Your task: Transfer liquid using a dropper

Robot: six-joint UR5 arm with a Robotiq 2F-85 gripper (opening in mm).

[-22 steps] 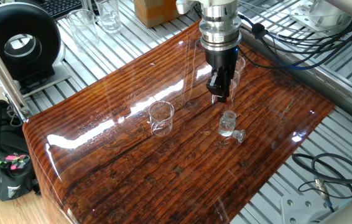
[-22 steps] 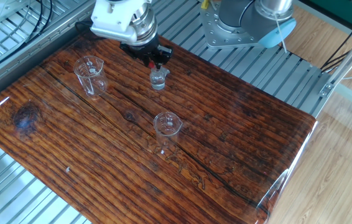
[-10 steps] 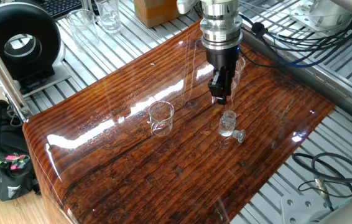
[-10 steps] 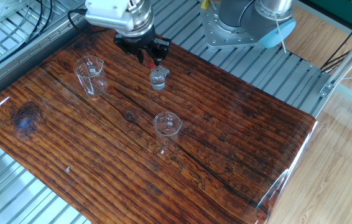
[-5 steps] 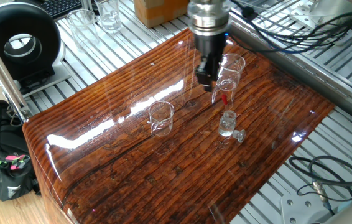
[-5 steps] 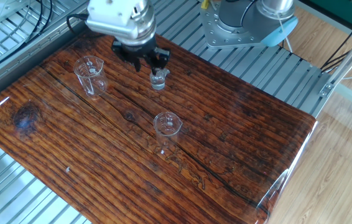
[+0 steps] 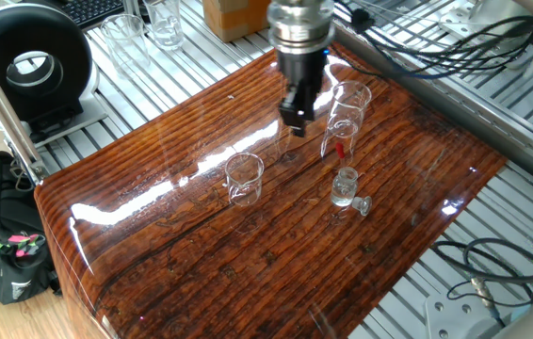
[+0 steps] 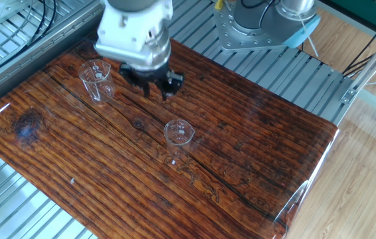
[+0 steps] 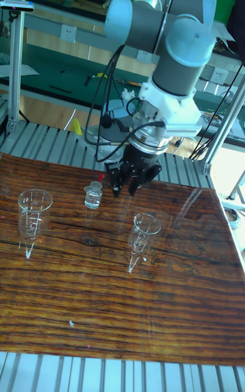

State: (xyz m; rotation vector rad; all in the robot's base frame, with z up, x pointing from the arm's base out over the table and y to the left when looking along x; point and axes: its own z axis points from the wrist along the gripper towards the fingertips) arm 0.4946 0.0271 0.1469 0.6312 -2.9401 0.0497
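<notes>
One fixed view: the gripper [image 7: 295, 115] is blurred, so its jaws cannot be read here, and the arm [image 7: 301, 28] above it is cut off by the top edge. Of the dropper [image 7: 339, 149] only the red bulb shows, in front of a tall glass vessel [image 7: 347, 113] near the table's far edge; its clear tube cannot be made out. The other fixed view: the gripper hides the small bottle [image 7: 344, 186] and the dropper entirely. Tall fixed view: the table [image 9: 170, 297] is cut off at the left and right edges. The liquid is too faint to tell in any view.
</notes>
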